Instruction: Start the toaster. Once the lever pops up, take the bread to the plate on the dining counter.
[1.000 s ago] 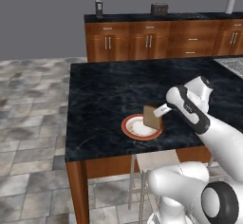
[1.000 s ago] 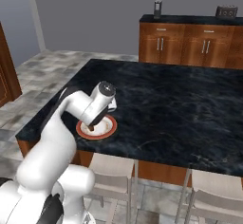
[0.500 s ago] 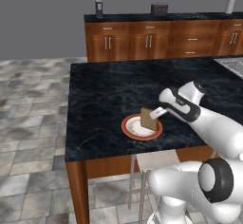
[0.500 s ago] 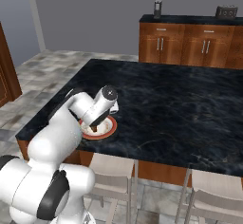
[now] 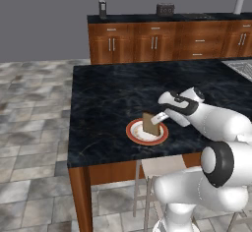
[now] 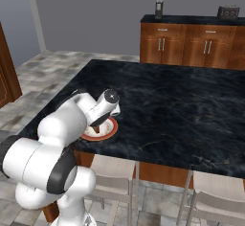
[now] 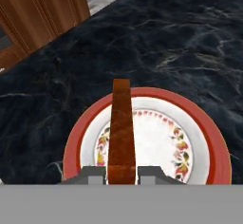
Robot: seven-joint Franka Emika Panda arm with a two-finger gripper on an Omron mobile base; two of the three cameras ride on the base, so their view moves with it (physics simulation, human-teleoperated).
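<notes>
The bread stands upright on edge over the plate, a white round one with an orange-red rim, near the front edge of the dining counter. My gripper is shut on the bread from the right. In the hand view the bread runs edge-on between my fingertips above the plate. From the right base view my arm covers part of the plate. The toaster sits far off on the back counter; its lever is too small to make out.
Pale stools stand under the dining counter's front edge. Wooden cabinets with silver handles line the back wall. A dark canister stands on that back counter, left of the toaster. Tiled floor lies to the left.
My hand has carried the bread a little left and down, bringing it lower over the plate. The gripper stays shut.
</notes>
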